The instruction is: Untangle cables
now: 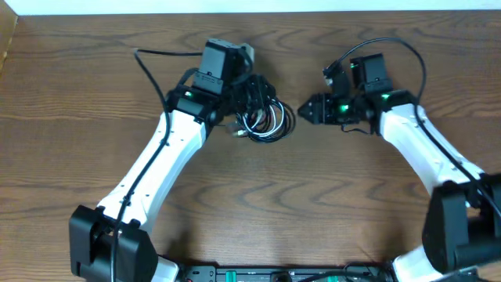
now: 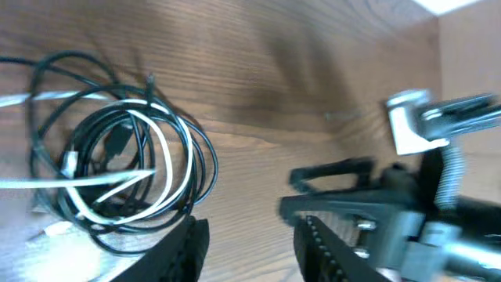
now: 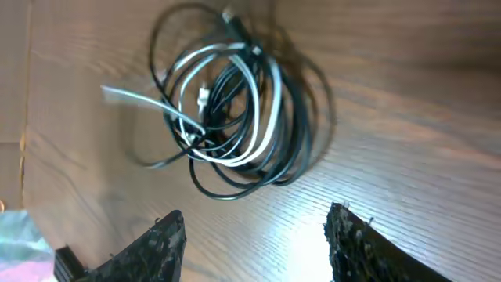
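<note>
Your left gripper (image 2: 249,235) and right gripper (image 3: 257,227) both stand spread and empty, cables (image 1: 264,119) between them.
The cables, black loops with one white cord wound in, sit in one coiled heap just ahead of each pair of fingertips, gripped by neither. Under them is a brown wood-grain table (image 1: 329,196); a pale strip runs along its far edge.
</note>
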You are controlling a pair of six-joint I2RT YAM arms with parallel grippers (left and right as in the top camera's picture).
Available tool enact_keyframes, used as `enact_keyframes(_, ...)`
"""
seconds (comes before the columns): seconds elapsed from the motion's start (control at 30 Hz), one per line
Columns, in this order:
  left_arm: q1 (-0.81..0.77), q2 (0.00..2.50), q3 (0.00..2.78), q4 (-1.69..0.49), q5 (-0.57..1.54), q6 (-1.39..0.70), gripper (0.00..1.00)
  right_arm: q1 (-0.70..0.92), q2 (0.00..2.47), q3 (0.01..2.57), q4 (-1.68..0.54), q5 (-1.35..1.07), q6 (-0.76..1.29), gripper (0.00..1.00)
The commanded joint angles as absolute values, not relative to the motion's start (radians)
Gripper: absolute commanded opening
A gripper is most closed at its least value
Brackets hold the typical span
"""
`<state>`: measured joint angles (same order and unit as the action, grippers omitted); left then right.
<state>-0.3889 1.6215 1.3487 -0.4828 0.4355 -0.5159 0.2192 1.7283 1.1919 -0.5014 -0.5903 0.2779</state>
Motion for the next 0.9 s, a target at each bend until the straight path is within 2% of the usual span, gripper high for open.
enact_keyframes(0.0,-0.456,1.678,1.351,-0.487,0.373,-0.414,0.45,0.139,1.639,1.204,-0.539,-0.526,0.257,0.56)
enact_keyframes(0.27,-0.500,1.731,1.353,-0.490,0.291,-0.291,0.56,0.058,1.605,1.204,-0.565,-0.498,0.229,0.66)
enact_keyframes(0.4,-0.488,1.701,1.353,-0.497,0.260,-0.213,0.57,0.060,1.605,1.203,-0.565,-0.449,0.229,0.70)
enact_keyframes(0.87,-0.488,1.686,1.352,-0.520,0.212,-0.201,0.57,0.060,1.606,1.202,-0.565,-0.416,0.229,0.73)
